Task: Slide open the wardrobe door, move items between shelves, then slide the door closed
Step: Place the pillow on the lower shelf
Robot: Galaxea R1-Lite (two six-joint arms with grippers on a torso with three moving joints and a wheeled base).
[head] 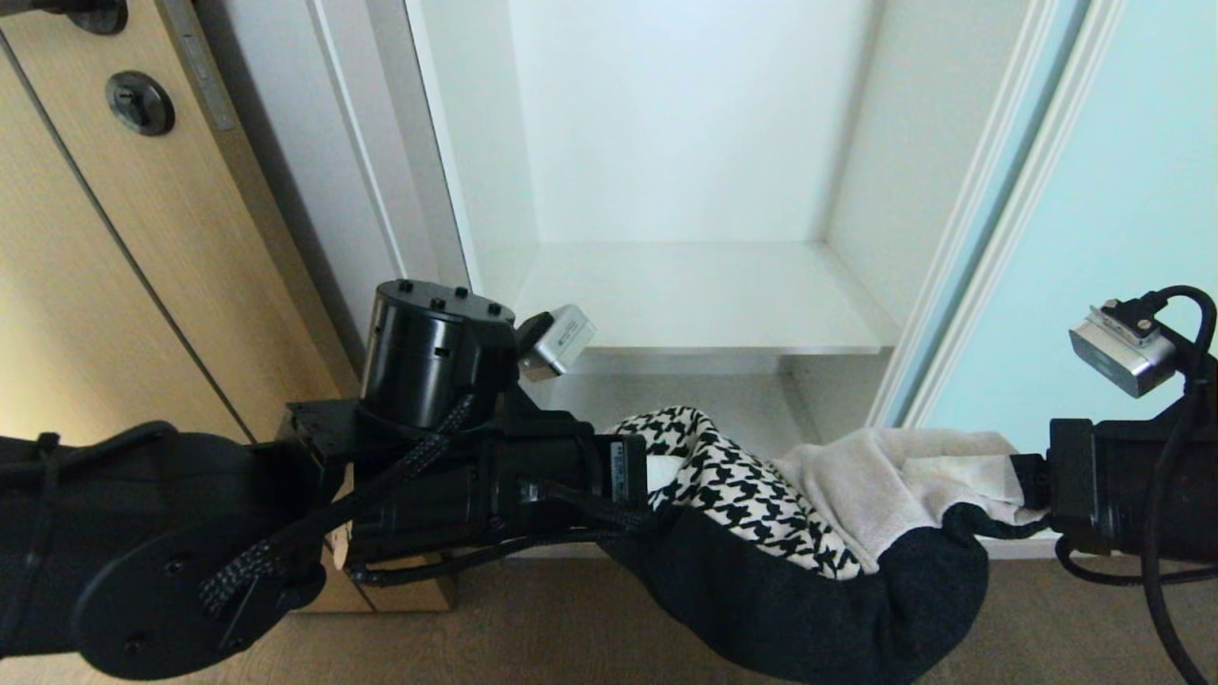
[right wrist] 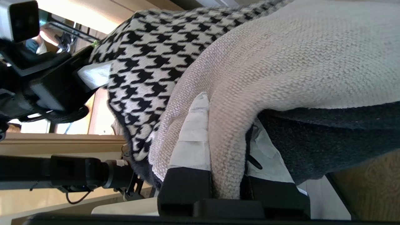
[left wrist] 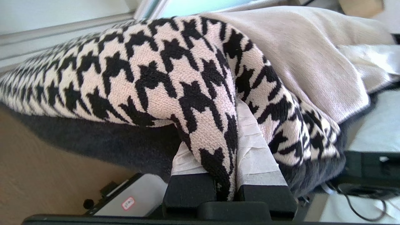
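The cushion (head: 761, 504) hangs between my two grippers in front of the open wardrobe, sagging in the middle, its black back underneath. My left gripper (head: 657, 476) is shut on its houndstooth corner; in the left wrist view a fold of the cushion (left wrist: 140, 78) is pinched between the taped fingers (left wrist: 256, 156) of that gripper (left wrist: 228, 125). My right gripper (head: 1023, 480) is shut on the cream edge; the right wrist view shows the cushion (right wrist: 281, 56) squeezed in this gripper (right wrist: 228, 125). A bare white shelf (head: 704, 295) lies just above and behind the cushion. The sliding wardrobe door (head: 1094, 190) stands slid to the right.
A tan wood-grain door (head: 114, 285) with a dark round handle (head: 140, 102) stands at the left, beside the wardrobe's white side wall (head: 476, 190). Brown floor (head: 533, 628) lies below the cushion. Part of a lower shelf space (head: 742, 400) shows behind the cushion.
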